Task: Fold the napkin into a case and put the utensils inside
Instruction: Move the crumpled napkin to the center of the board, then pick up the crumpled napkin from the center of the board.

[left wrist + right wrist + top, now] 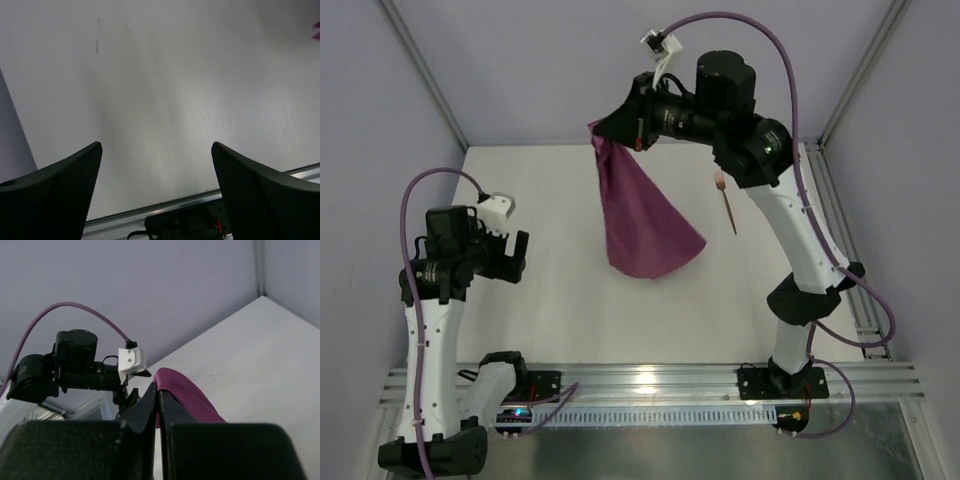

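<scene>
Napkin point(645, 225), top view: hangs unfolded from right gripper point(600, 130), lower end above table point(540, 310). Fork point(727, 205) lies below-right of that claw, clear of cloth. Left gripper point(518, 258) sits well left of cloth.
Left wrist: jaws wide apart over table, magenta sliver far right.
Right wrist: jaws clamped together on napkin corner, cloth draping just beyond the tips.

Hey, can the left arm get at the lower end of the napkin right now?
Probably yes. The left gripper is open and empty, and only bare table shows between it and the napkin, which the right gripper holds up by one corner. Whether the arm stretches that far is unclear.
</scene>
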{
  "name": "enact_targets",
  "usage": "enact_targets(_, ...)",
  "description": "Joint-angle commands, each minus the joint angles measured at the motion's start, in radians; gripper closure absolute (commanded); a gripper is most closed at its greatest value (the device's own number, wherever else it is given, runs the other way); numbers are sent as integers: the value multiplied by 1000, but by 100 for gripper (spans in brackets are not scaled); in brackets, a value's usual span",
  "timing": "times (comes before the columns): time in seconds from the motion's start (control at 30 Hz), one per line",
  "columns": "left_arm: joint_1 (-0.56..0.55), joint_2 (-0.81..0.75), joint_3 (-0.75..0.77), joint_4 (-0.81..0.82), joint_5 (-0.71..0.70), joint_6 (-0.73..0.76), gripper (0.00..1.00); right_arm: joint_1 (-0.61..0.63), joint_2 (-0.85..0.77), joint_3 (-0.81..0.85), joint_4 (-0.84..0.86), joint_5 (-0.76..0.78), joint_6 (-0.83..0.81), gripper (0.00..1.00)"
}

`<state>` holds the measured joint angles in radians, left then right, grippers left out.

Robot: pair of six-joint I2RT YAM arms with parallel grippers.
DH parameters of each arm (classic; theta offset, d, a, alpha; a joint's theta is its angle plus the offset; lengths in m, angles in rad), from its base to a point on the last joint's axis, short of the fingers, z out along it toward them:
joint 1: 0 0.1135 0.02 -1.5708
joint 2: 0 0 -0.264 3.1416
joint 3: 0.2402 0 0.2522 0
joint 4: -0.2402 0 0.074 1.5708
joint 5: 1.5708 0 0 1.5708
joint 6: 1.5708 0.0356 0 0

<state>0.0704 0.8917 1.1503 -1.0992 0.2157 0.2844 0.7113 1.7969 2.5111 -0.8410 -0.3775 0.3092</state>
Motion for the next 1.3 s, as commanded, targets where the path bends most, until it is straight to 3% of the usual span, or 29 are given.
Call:
enact_targets(0.0, 2, -27, 75, 25, -73, -53, 7, 22, 72, 109, 232, -274, 195, 96)
enact_targets(0.07, 2, -39, 106, 35, -96, -59, 6, 17, 0, -53, 465, -281, 272, 96)
enact_targets(0.2, 2, -31, 147, 38, -85, -57, 4, -39, -28, -115, 496, -273, 306, 96)
enact_targets(0.3, 2, -14, 128, 62, -79, -51, 4, -111, -102, -361, 549, -282, 321, 96)
enact_targets(0.43, 2, 7, 63, 105, -49, -41, 6, -194, -218, -864, 579, -233, 257, 96)
enact_targets(0.53, 0, 36, 8, 119, -19, -15, 13, -251, -295, -1206, 640, -221, 232, 96)
enact_targets(0.7, 2, 160, -60, 165, -6, 6, 32, -260, -323, -1544, 654, -138, 157, 96)
enact_targets(0.93, -23, 461, -9, 300, 48, -36, 37, -263, -232, -1684, 752, -95, 156, 96)
enact_targets(1.13, -101, 790, 185, 404, -7, -60, 33, -262, -156, -1695, 792, -106, 166, 96)
enact_targets(1.27, -107, 1019, 377, 356, 1, -93, 37, -262, -146, -1700, 800, -100, 168, 96)
